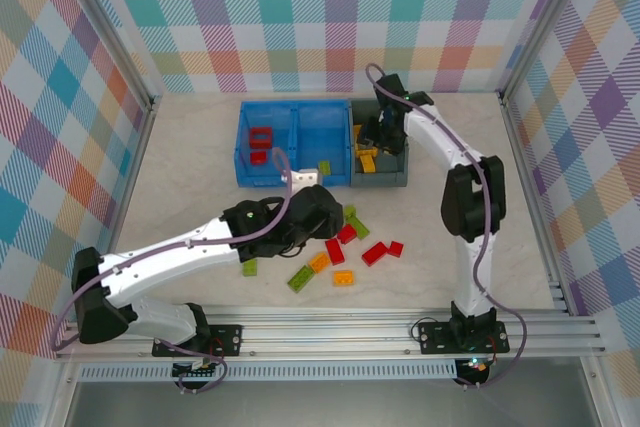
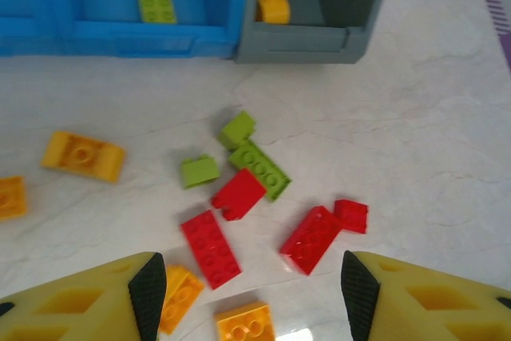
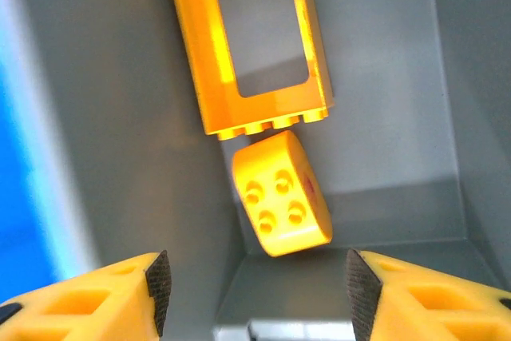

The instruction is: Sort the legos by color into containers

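Left gripper, empty and wide like right gripper, hovers over red brick; I risk snagging adjacent orange brick.

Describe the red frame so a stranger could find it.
Find the blue bin at the far side of the table. Look in its left compartment. Of two red legos there, it is the farther: a hollow frame, not a solid brick.

one blue bin, one grey bin

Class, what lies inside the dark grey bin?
A yellow frame and a yellow four-stud brick, below the open right gripper. From above, the right arm covers part of the bin.
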{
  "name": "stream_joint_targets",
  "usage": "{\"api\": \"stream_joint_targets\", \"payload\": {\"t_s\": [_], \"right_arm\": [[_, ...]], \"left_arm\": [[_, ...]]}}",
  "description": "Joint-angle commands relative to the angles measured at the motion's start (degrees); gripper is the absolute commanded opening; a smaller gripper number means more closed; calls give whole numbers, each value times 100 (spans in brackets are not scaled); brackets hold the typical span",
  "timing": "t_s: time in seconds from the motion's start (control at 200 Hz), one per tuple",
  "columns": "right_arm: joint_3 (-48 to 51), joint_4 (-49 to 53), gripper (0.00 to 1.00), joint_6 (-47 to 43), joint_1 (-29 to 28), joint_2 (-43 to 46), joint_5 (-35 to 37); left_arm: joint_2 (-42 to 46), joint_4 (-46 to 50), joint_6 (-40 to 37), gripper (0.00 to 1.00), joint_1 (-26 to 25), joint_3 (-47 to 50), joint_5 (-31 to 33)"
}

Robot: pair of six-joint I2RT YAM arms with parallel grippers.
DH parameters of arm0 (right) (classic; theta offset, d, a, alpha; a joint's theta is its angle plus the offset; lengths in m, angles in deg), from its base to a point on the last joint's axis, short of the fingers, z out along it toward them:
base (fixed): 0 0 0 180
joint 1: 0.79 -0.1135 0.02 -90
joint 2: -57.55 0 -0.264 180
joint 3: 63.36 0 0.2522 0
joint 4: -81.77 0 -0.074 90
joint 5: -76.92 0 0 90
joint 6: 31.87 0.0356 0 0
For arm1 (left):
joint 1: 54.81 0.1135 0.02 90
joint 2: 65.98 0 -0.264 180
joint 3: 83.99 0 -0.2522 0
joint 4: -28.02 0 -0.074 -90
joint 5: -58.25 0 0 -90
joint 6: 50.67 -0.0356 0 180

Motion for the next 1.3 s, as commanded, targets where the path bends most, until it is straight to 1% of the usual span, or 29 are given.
{"api": "stream_joint_targets", "payload": {"t_s": [0.0,0.07,0.125,0.17,0.25,0.325,0.41,0.465,0.575,0.65,0.725,0.845,0.93,0.96,1.045,1.115,1.225,1.265,1.295], "right_arm": [[365,-96,62,-234,-113,1283,-77],[1190,-544,64,-354,-375,2127,-240],[1994,-952,66,-450,-716,2858,-340],[2732,-1267,68,-512,-1114,3455,-372],[3877,-1981,72,-638,-1994,4467,-510],[4795,-2599,73,-577,-2808,5236,-759],[5656,-3094,76,-357,-3702,5915,-678],[6018,-3288,77,-180,-4162,6186,-552],[6500,-3431,78,120,-4795,6390,-318],[6607,-3444,78,257,-4992,6381,-226],[6623,-3432,78,350,-5054,6358,-164],[6537,-3357,78,296,-5063,6303,-52],[6416,-3259,78,252,-5063,6236,1],[6386,-3253,78,247,-5063,6212,10],[6375,-3258,78,259,-5063,6141,47],[6372,-3287,78,287,-5059,6053,69],[6200,-3142,76,288,-5063,6024,280],[6029,-2910,76,236,-5063,6061,573],[5855,-2659,76,213,-5060,6113,937]], "left_arm": [[602,1166,517,65,-60,124,473],[912,1655,761,66,44,486,449],[1151,1930,893,68,171,884,314],[1355,2010,935,69,342,1264,49],[1649,1928,878,72,737,1973,-548],[1809,1689,604,78,1128,2467,-1051],[1741,1427,277,81,1613,2833,-1433],[1630,1160,37,82,1891,3000,-1658],[1270,781,-313,81,2321,3129,-1852],[945,620,-514,78,2597,3183,-1923],[680,313,-647,75,2799,3306,-2065],[250,-64,-769,68,2953,3428,-2141],[-18,-92,-808,62,2969,3403,-2029],[-71,-123,-813,59,2972,3402,-1996],[-69,-262,-822,44,2971,3429,-1960],[-18,-266,-837,35,2967,3405,-1909],[220,125,-843,30,2962,3129,-1776],[390,354,-857,28,2940,2896,-1699],[516,554,-868,27,2913,2673,-1654]]}}
